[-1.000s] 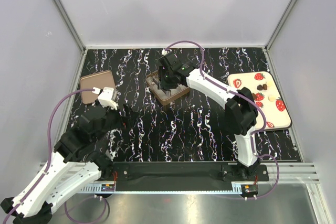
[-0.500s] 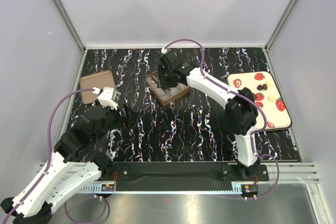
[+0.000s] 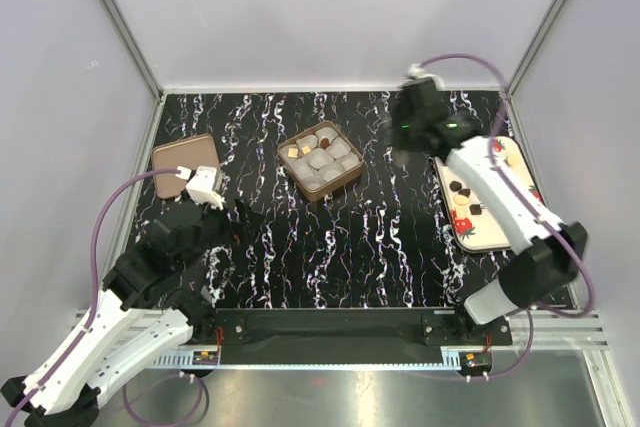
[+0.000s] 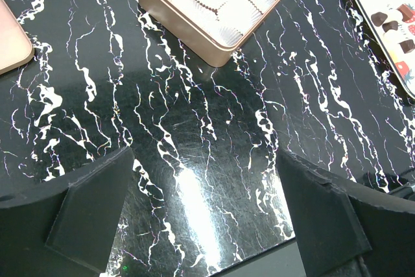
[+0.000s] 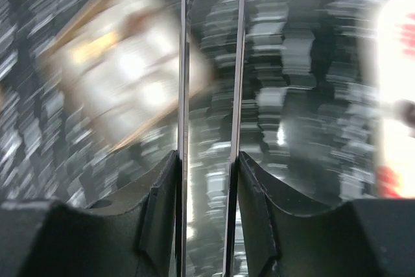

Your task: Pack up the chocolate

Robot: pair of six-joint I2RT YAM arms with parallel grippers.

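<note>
Two arms, one changed. We log the right arm [image 3: 492,183] swung off the square gold tin [image 3: 320,160] at frame centre, now upper right above the white strawberry-print tray [image 3: 488,232]. The right gripper [image 5: 211,30] is narrowly parted, nothing seen between its blades; the left gripper [image 4: 207,212] is spread wide, empty, lower left. Tin now uncovered: white paper cups [image 3: 325,169], two tan chocolates [image 3: 293,151] and one dark chocolate [image 3: 322,141] inside. We judge a drop done, next fetch beginning; loose chocolates [image 3: 465,197] wait on the tray.

- Box [image 3: 320,164] w/ paper cups [image 3: 335,161] in it: mid-table [image 3: 380,247], toward rear.
- Lid [image 3: 185,159]: far left of box, well apart.
- Tray [image 3: 490,233]: right side of table; choc pcs [image 3: 462,190] on it.
- Other choc pcs [image 3: 326,143]: in box's rear cups.
</note>
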